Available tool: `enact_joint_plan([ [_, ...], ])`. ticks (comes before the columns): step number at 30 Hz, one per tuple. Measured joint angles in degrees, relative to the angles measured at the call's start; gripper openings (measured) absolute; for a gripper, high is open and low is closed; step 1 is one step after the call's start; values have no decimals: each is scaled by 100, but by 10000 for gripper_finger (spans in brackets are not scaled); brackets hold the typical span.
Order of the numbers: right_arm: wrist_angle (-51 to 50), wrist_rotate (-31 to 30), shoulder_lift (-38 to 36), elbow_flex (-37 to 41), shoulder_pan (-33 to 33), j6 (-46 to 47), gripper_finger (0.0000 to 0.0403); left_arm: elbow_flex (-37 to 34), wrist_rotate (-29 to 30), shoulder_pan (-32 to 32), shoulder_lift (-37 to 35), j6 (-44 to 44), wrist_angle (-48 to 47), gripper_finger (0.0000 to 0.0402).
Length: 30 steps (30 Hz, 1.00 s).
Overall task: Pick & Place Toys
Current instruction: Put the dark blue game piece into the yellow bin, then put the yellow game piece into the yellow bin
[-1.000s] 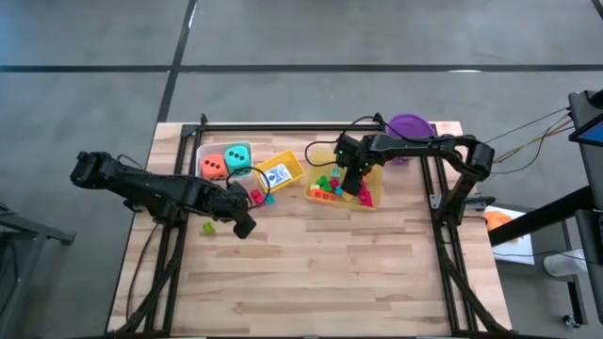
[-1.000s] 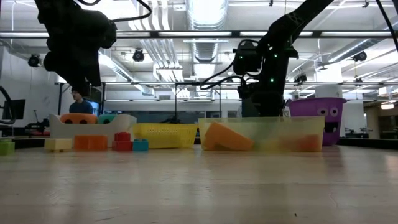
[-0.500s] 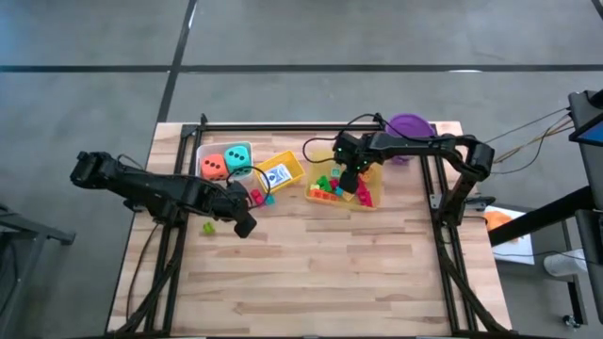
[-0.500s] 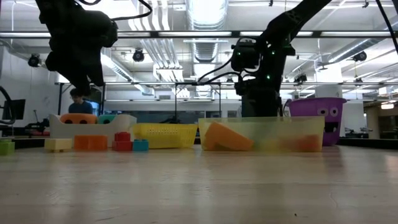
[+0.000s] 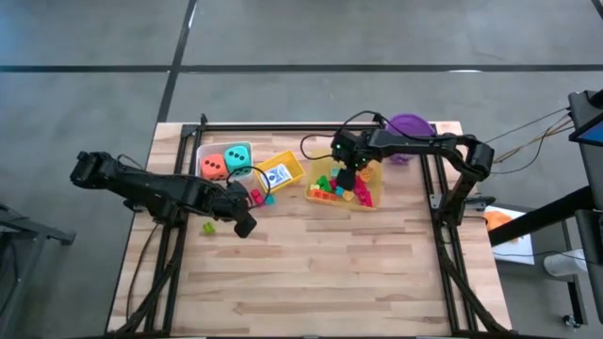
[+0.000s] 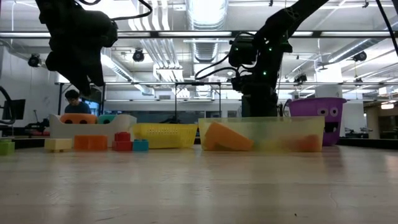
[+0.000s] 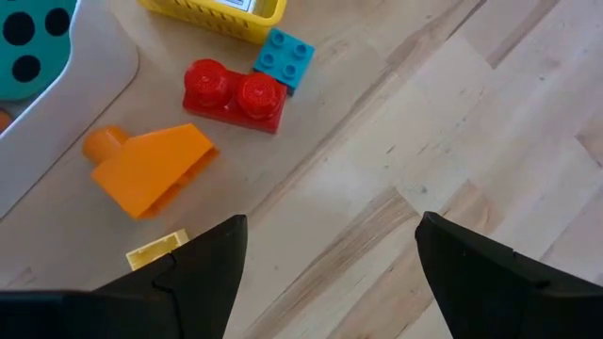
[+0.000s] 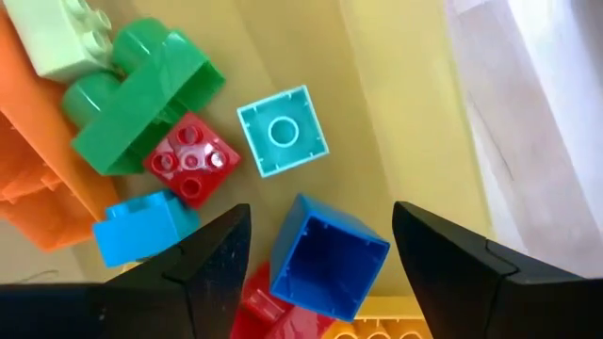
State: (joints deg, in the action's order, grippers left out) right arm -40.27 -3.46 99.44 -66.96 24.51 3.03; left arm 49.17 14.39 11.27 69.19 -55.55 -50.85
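blue brick [image 8: 329,255] between open right jaws

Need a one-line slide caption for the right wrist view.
Open right gripper above the bin floor, over a blue brick among green, red and teal bricks.

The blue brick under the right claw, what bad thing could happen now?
1. The blue brick lies tipped on other bricks in the clear bin, right between the open right gripper fingers. If the gripper dips again, it might knock the brick or catch the red brick.
2. The open left gripper hangs over the table near the orange piece and red double brick. A sideways move would pass above them.
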Motion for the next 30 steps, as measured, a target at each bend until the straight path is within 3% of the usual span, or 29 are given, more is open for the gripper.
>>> enact_joint_plan([
  [11, -66, 35, 0, -457, -52, 13, 256, 0, 0, 0, 0, 0, 0, 307],
  [20, -808, 45, -2, -1146, -222, 284, 257, 0, -2, 0, 0, 0, 0, 307],
  [30, -883, -141, -2, -1297, -390, 100, 256, 0, -2, 0, 0, 0, 2, 307],
])
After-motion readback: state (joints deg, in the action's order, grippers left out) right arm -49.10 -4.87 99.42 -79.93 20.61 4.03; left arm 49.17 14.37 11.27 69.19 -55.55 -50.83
